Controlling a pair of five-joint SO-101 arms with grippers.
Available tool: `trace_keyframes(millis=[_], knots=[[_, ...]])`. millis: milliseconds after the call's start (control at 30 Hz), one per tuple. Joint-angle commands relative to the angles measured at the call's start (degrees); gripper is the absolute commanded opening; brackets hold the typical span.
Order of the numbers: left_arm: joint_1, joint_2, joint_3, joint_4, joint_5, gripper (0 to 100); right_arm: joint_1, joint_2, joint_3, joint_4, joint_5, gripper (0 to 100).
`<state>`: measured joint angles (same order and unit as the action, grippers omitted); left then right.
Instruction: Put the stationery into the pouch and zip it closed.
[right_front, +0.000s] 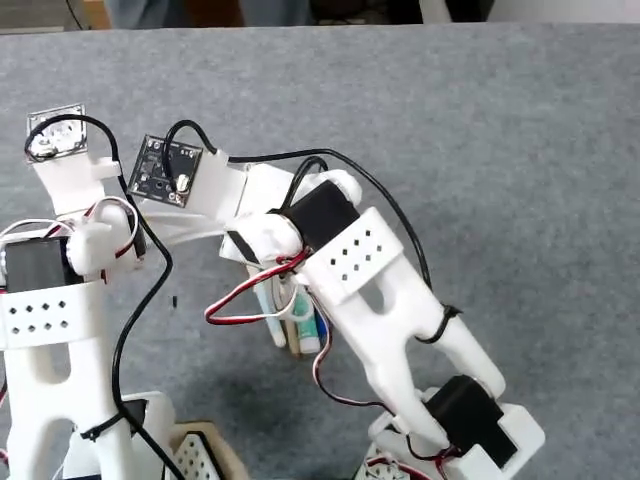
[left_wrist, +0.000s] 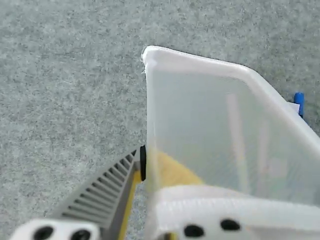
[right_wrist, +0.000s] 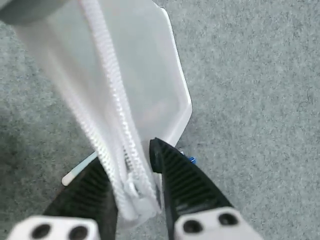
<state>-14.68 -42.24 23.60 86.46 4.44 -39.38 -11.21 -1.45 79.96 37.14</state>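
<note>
Left fingers (left_wrist: 100, 195), right fingers (right_wrist: 180, 180), both clamped.

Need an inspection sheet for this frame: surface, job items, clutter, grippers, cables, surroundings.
Surface: grey felt-like tabletop, flat, no spills seen.
Job's things: translucent white zip pouch under both arms. Pens show through it. How far the white zipper is closed is unclear.
Clutter: small dark speck on the tabletop.
Grippers: right gripper shut on the pouch's zipper end. Left gripper at the pouch's side edge.
Cables: red wire loops loose above the pouch. Black cable runs along an arm.
Surroundings: dark shapes beyond the far table edge, too unclear to name.
</note>
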Motion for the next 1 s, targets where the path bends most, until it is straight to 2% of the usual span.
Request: trace_keyframes(millis=[0,167,333,467,867,967], knots=[[-0.57,0.09,-2.24,-0.35,-0.09,3,0.7,-0.48,-1.71,1.85,-0.35,7.3],[-0.57,0.09,-2.24,-0.35,0.09,3,0.7,-0.57,-1.89,2.64,-0.35,26.7],[-0.57,0.09,-2.33,-0.35,2.73,3,0.62,-4.0,-5.05,3.16,-0.62,37.0],[-0.57,0.09,-4.09,0.35,3.25,3,0.7,-8.48,-6.37,3.43,-0.97,38.6],[-0.66,0.18,-17.89,12.31,3.25,3,1.23,-22.46,-6.02,7.47,-11.87,38.6],[-1.01,0.09,-18.42,13.89,3.25,3,4.57,-23.43,-5.93,10.2,-15.21,38.6]])
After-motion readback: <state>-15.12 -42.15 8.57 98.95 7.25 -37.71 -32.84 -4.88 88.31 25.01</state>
